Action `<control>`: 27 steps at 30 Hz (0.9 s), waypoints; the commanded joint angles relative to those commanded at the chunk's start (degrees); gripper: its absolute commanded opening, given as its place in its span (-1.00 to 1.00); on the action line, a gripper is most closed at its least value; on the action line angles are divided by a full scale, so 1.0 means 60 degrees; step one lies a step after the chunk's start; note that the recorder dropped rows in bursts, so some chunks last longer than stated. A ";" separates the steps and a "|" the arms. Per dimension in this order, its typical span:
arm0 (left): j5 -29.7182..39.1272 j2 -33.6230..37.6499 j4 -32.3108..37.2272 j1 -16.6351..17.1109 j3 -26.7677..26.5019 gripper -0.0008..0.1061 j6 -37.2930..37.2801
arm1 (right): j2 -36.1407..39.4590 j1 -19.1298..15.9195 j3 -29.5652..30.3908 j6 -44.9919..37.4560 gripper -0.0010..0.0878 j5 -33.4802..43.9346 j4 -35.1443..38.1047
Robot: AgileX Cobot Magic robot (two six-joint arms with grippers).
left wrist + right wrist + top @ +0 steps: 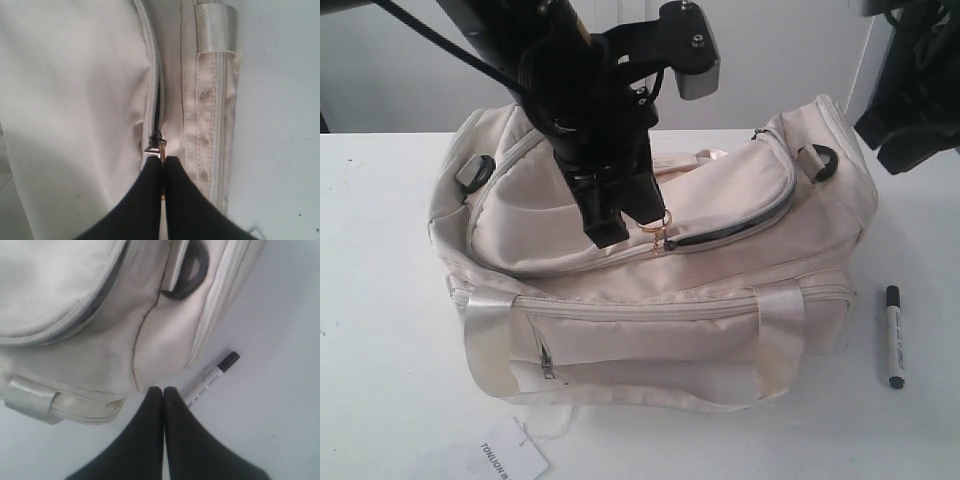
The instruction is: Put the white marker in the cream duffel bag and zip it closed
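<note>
Two grippers show, both with fingers pressed together. The left gripper pinches the gold zipper pull on top of the cream duffel bag; just ahead of its tips the zipper shows a dark gap. The right gripper holds nothing. The white marker lies on the table beyond its tips, near the bag's end.

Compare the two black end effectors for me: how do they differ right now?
The left end effector is down on the cream duffel bag, shut on its top zipper's gold pull; the right end effector is shut on nothing. The left one sits over the bag's top; the right one hangs raised beside the bag's end, above the table where the white marker lies. Both are black and closed.
</note>
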 joint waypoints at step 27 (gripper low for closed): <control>-0.0019 0.0000 -0.0222 0.0000 0.0000 -0.99 0.0000 | 0.0874 0.0000 0.2313 0.4248 0.14 -0.4065 0.3522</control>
